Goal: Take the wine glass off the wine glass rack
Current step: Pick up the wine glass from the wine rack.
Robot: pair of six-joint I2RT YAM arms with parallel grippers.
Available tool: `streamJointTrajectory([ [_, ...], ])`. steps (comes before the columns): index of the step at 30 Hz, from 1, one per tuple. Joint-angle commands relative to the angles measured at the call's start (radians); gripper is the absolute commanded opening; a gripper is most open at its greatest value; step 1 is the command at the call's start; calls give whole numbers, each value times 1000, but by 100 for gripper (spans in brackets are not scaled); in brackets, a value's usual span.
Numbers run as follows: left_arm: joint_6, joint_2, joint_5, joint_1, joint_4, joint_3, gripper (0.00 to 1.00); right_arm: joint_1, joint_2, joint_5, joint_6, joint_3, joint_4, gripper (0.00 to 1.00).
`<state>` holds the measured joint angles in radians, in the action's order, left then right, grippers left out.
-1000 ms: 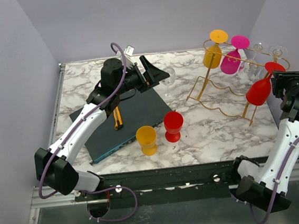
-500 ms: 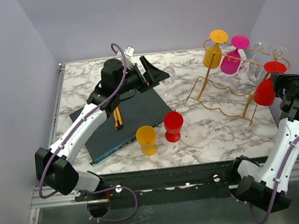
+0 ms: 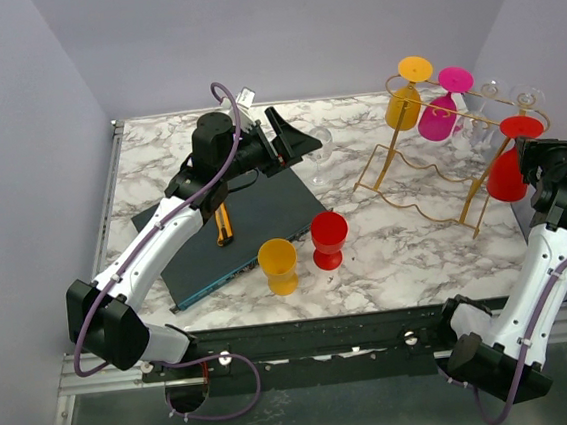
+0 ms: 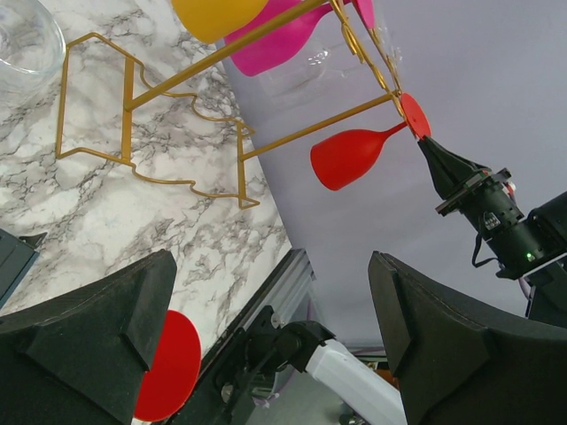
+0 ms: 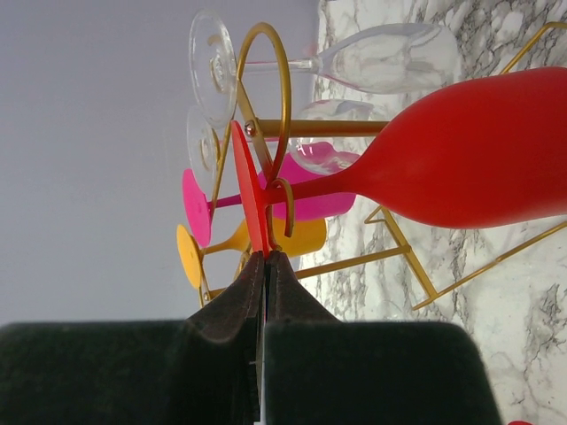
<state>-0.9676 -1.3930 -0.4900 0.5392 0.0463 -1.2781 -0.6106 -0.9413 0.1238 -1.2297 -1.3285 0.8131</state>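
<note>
Right gripper [image 5: 264,266] fully closed at the right-hand end of the wine glass rack [image 4: 129,106], pads pinched on the rim of the round foot of the red wine glass [image 5: 478,150]. Red wine glass hung upside down at the near right end of the rack, bowl downward and tilted toward the table's near edge, stem passing through a curled gold scroll end, foot uppermost and touching the wire. Further along the same gold frame, inverted: a pink wine glass [image 3: 437,117], a yellow wine glass [image 3: 401,108] and clear wine glasses [image 5: 390,57] at the far right. Left gripper [image 4: 270,266] spread to its widest, holding nothing, raised over the far edge of a dark blue mat [image 3: 254,215] and aimed toward the rack, well apart from it. Just beside the left fingers, a clear glass [image 3: 321,152] on the marble table [image 3: 157,154]. Near the front edge of the mat, upright and side by side: a yellow cup [image 3: 277,264] and a red cup [image 3: 328,239]. On the mat, an orange-handled tool [image 3: 222,224], type not discernible.
</note>
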Motion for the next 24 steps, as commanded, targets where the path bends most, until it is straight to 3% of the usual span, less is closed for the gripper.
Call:
streamJointTrajectory([
  [1, 11, 12, -30, 4, -25, 6, 99, -3, 19, -32, 3, -37, 19, 0],
  [12, 11, 11, -35, 2, -24, 2, 99, -3, 59, -37, 24, -50, 49, 0],
  [24, 13, 16, -28, 3, -25, 9, 99, -4, 40, 105, 47, -18, 15, 0],
])
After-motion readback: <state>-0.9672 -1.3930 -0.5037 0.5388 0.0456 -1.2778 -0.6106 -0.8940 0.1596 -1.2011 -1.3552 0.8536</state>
